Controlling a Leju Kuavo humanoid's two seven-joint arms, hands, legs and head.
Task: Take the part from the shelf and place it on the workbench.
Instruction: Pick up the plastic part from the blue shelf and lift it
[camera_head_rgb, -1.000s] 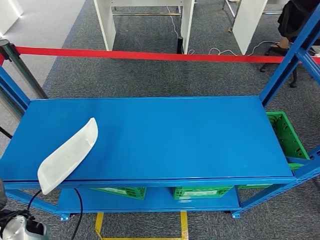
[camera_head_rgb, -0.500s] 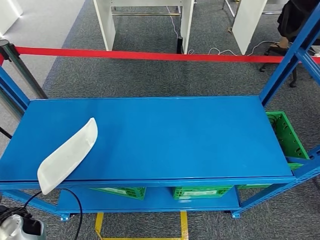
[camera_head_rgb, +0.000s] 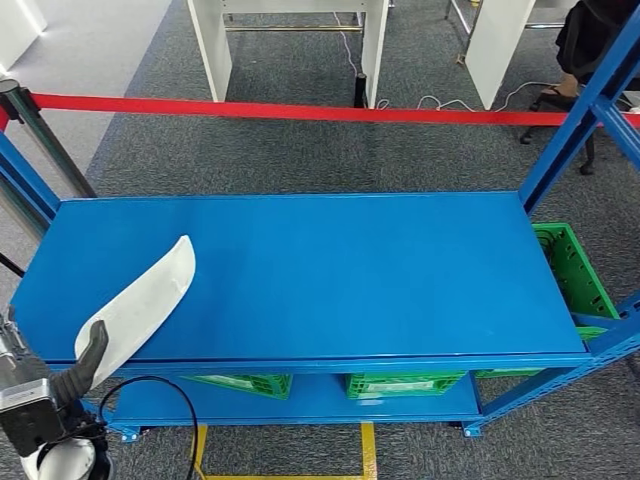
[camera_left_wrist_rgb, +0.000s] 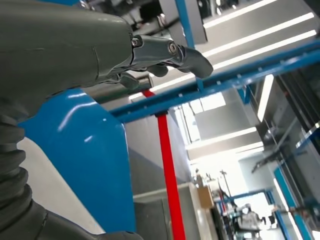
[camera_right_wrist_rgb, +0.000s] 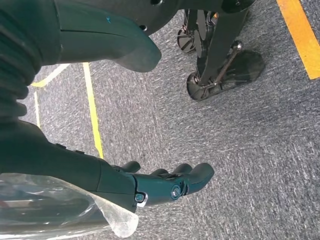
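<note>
part: the white curved part (camera_head_rgb: 140, 308) is lying on the top board of the blue shelf (camera_head_rgb: 340, 270), down at the near left corner. Its lower end sticks out a bit past the shelf's front edge, and the other end angles back toward the middle of the board.

left hand: the left hand (camera_head_rgb: 45, 385) is just below the shelf's front edge, right at the overhanging end of the part. A dark finger sits up against that end, but I honestly can't tell if it's touching. In the left wrist view the left hand (camera_left_wrist_rgb: 113, 45) has its fingers stretched out and apart with nothing between them, so it's loose, not grasping anything.

right hand: the right hand (camera_right_wrist_rgb: 124, 150) hangs down over the grey carpet, away from the shelf. Fingers are extended and spread, nothing in them. There's some clear plastic wrap (camera_right_wrist_rgb: 56, 210) around the arm behind it.

under the shelf: green crates (camera_head_rgb: 404, 383) on the lower board, plus another green crate (camera_head_rgb: 577, 275) poking out past the shelf's right end.

behind the shelf: a red barrier tape (camera_head_rgb: 302, 111) runs across the carpet, and beyond that are white table legs (camera_head_rgb: 211, 45).

in front of the shelf: yellow floor lines (camera_head_rgb: 367, 450) on the carpet, and a black cable (camera_head_rgb: 162, 390) loops near the left hand.
</note>
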